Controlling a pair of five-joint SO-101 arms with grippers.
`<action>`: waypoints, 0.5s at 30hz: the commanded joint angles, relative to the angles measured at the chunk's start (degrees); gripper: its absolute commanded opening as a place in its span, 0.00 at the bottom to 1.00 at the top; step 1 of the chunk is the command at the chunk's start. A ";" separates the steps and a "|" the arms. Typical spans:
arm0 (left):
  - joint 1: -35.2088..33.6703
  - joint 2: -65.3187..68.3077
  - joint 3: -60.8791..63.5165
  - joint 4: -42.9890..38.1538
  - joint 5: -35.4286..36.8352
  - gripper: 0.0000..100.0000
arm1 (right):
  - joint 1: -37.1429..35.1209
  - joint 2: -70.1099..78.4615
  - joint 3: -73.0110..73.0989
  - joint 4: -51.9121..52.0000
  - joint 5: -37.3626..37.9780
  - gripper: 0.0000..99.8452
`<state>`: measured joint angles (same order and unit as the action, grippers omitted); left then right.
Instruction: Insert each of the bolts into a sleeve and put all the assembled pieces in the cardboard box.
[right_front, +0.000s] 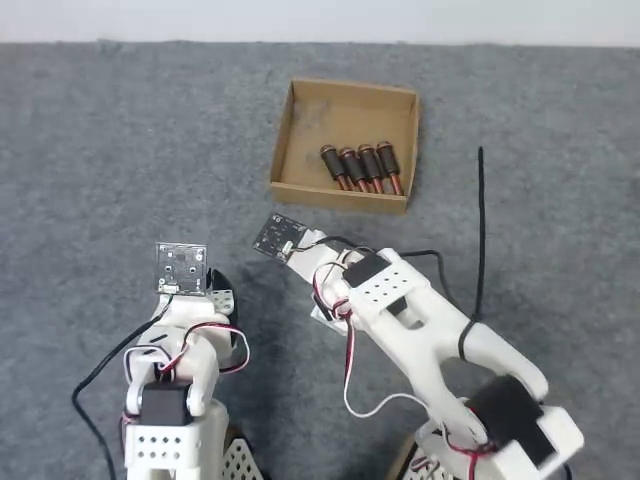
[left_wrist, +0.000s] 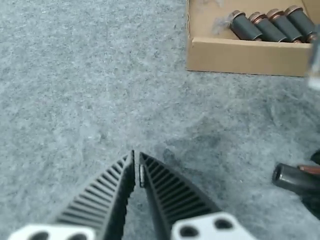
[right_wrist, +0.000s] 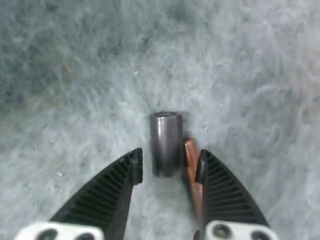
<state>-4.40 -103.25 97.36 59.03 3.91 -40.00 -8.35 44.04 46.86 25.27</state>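
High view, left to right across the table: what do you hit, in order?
left arm → cardboard box → black cable. Omitted: right arm, since it overlaps the span of both the box and the cable.

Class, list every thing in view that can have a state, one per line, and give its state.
box: open-topped, partly filled.
assembled pieces: four, bolts in sleeves, lying side by side in the box.
sleeve: empty, lying flat.
bolt: loose, lying beside the sleeve, not inserted.
left gripper: shut, empty.
right gripper: open, fingers either side of the sleeve and bolt.
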 joint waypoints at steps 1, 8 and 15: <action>0.09 -0.79 -0.84 0.00 -0.88 0.01 | 0.13 0.31 -3.08 -1.71 1.05 0.16; 0.09 -0.79 -0.84 0.00 -0.88 0.01 | 0.13 2.95 -3.08 -1.54 1.14 0.16; 0.09 -0.79 -0.84 0.00 -0.88 0.01 | 0.92 3.21 -3.08 -1.71 0.79 0.08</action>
<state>-4.40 -103.25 97.36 59.03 3.91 -39.74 -5.19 43.60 45.54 25.63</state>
